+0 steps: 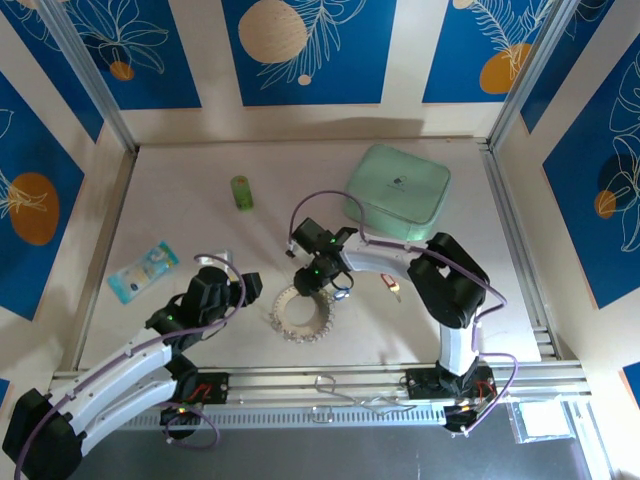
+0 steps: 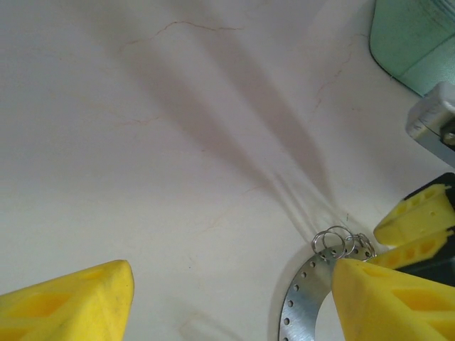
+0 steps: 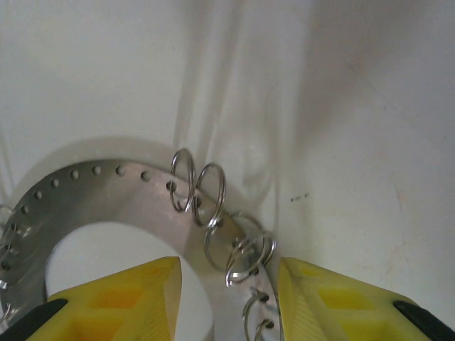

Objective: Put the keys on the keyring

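The keyring [image 1: 300, 312] lies flat on the table, a perforated metal band [image 3: 92, 192] with small split rings [image 3: 206, 195] hooked along its edge. My right gripper [image 1: 318, 278] hangs over its upper right side. Its jaws [image 3: 227, 273] are open and straddle the band, one yellow finger [image 3: 121, 302] inside the ring and the other outside. My left gripper [image 1: 245, 285] stands wide open just left of the ring, and its fingers are clear of the band [image 2: 302, 298]. A key with a red tag [image 1: 390, 287] lies on the table right of the ring.
A mint-green case [image 1: 397, 192] sits at the back right, close behind the right arm. A small green cylinder [image 1: 241, 192] stands at the back centre. A blue packet [image 1: 143, 270] lies at the left. The metal rail [image 1: 330, 380] runs along the near edge.
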`<state>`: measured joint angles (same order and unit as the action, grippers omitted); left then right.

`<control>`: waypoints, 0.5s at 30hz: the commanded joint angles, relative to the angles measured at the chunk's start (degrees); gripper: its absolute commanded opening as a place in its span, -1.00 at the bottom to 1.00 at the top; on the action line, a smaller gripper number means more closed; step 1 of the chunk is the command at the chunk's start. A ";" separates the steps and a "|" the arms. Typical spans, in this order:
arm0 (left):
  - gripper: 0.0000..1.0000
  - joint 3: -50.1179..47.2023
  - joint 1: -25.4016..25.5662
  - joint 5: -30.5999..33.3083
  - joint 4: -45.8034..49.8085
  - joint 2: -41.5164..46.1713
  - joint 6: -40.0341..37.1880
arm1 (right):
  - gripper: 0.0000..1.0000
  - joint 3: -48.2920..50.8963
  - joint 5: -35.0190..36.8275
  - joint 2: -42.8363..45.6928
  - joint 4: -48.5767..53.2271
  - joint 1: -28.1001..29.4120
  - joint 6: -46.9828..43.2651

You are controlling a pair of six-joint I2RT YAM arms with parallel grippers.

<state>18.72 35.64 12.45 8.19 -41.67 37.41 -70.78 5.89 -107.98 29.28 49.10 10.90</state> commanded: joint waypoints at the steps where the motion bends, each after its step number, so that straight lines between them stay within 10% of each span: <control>1: 0.46 -0.02 -0.34 1.35 0.41 0.54 -1.73 | -0.21 -2.21 -0.41 -1.80 1.31 -0.78 -0.27; 15: 0.47 0.53 -0.31 1.64 -0.30 -0.76 -3.73 | -0.70 -2.14 3.17 -2.49 3.24 -6.32 -1.70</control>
<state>18.72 35.64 13.13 8.19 -42.39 34.81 -72.44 6.31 -111.02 30.06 44.45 10.35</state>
